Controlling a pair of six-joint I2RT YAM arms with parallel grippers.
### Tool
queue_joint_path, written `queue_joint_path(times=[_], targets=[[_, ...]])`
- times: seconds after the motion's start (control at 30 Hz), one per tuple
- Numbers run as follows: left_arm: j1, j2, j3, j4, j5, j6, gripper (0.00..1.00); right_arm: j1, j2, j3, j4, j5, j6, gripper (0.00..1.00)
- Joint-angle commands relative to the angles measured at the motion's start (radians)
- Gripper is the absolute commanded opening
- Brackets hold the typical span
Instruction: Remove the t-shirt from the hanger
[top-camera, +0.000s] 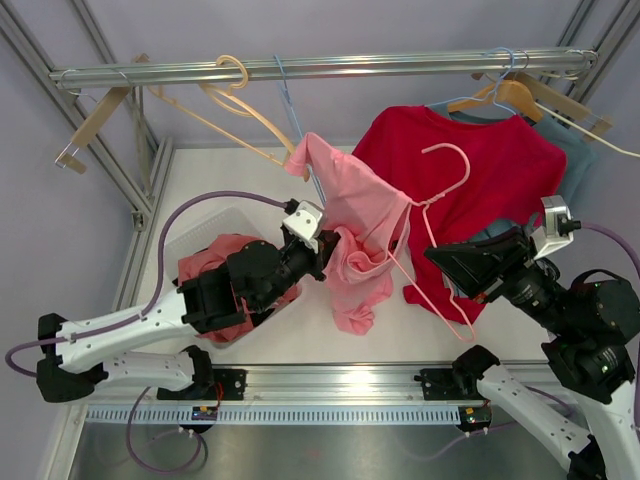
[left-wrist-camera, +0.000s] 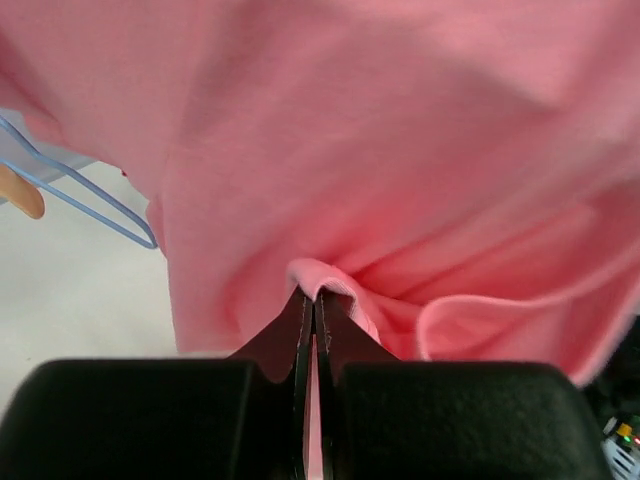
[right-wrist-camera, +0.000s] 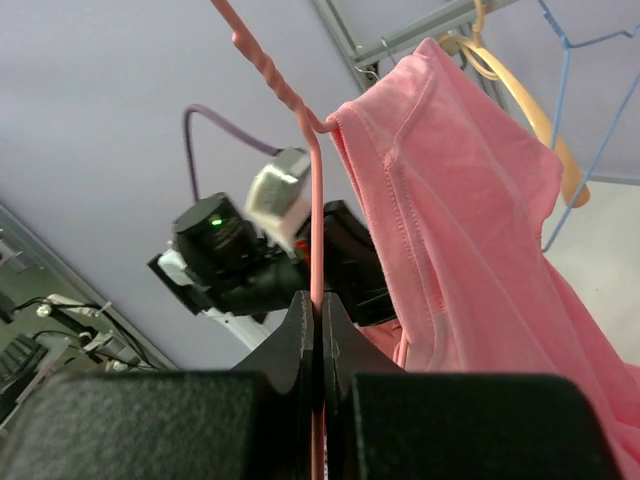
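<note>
We are finding the pink t-shirt (top-camera: 355, 215) hanging in mid-air over the middle of the table (top-camera: 240, 190), between the two arms and below the rail (top-camera: 350, 68). The left gripper (top-camera: 325, 243) is meeting it at its left edge, about halfway down. The right gripper (top-camera: 432, 255) is sitting just beside its right edge, apart from the cloth.

We are recording the left jaws as closed tight on the shirt: the left wrist view is showing the fingertips pressed together with a ridge of pink cloth pinched at their tips. The right jaws are likewise closed, gripping the thin pink hanger (right-wrist-camera: 316, 220), whose rod is running straight up out of the fingertips.

The right wrist view is showing what the overhead view is not. The shirt's neckline is sitting against the bend of the hanger just under its twisted neck, and it appears to be hooked there, though the steep angle is preventing us from confirming it. Only the overhead view is showing a red t-shirt (top-camera: 490, 170) hanging from the rail behind the right arm, and a bin (top-camera: 200, 228) holding red cloth beneath the left arm. The left wrist view is adding a blue hanger (left-wrist-camera: 140, 235) at its left edge, beside the shirt.
</note>
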Motion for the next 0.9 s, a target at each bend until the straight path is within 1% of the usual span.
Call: queue_joint_path(times=[0.0, 0.07, 0.17, 0.2, 0.3, 0.33, 0.37, 0.4, 0.43, 0.5, 0.53, 0.57, 0.7, 0.8, 0.87], targets=[[0.048, 0.016, -0.009, 0.172, 0.065, 0.051, 0.0, 0.0, -0.04, 0.032, 0.065, -0.078, 0.045, 0.0], [0.084, 0.043, -0.009, 0.227, 0.089, 0.065, 0.0, 0.0, -0.051, 0.035, 0.074, -0.107, 0.066, 0.0], [0.091, 0.092, 0.016, 0.29, 0.114, 0.105, 0.0, 0.0, -0.065, 0.028, 0.123, -0.162, 0.123, 0.0], [0.093, 0.106, 0.027, 0.302, 0.117, 0.111, 0.03, 0.0, -0.068, 0.019, 0.134, -0.172, 0.14, 0.0], [0.091, 0.149, 0.055, 0.365, 0.129, 0.152, 0.43, 0.0, -0.083, 0.012, 0.146, -0.187, 0.177, 0.0], [0.094, 0.167, 0.064, 0.376, 0.155, 0.161, 0.6, 0.0, -0.089, 0.009, 0.146, -0.189, 0.195, 0.0], [0.096, 0.175, 0.072, 0.383, 0.186, 0.158, 0.68, 0.0, -0.099, 0.008, 0.152, -0.19, 0.201, 0.0], [0.096, 0.183, 0.093, 0.386, 0.214, 0.152, 0.71, 0.0, -0.103, 0.008, 0.155, -0.189, 0.209, 0.0], [0.096, 0.189, 0.101, 0.391, 0.269, 0.139, 0.71, 0.0, -0.108, 0.006, 0.158, -0.184, 0.22, 0.0], [0.094, 0.192, 0.101, 0.426, 0.297, 0.125, 0.27, 0.0, -0.116, 0.009, 0.155, -0.178, 0.223, 0.0], [0.091, 0.186, 0.098, 0.442, 0.289, 0.123, 0.11, 0.0, -0.119, 0.012, 0.151, -0.166, 0.22, 0.0], [0.091, 0.174, 0.093, 0.465, 0.281, 0.123, 0.0, 0.0, -0.123, 0.018, 0.139, -0.162, 0.218, 0.0], [0.093, 0.128, 0.09, 0.442, 0.217, 0.158, 0.0, 0.0, -0.145, 0.038, 0.094, -0.136, 0.205, 0.0], [0.091, 0.067, 0.08, 0.411, 0.173, 0.18, 0.0, 0.001, -0.162, 0.072, 0.008, -0.09, 0.162, 0.0], [0.091, 0.04, 0.11, 0.344, 0.16, 0.186, 0.0, 0.001, -0.174, 0.093, -0.075, -0.058, 0.119, 0.0]])
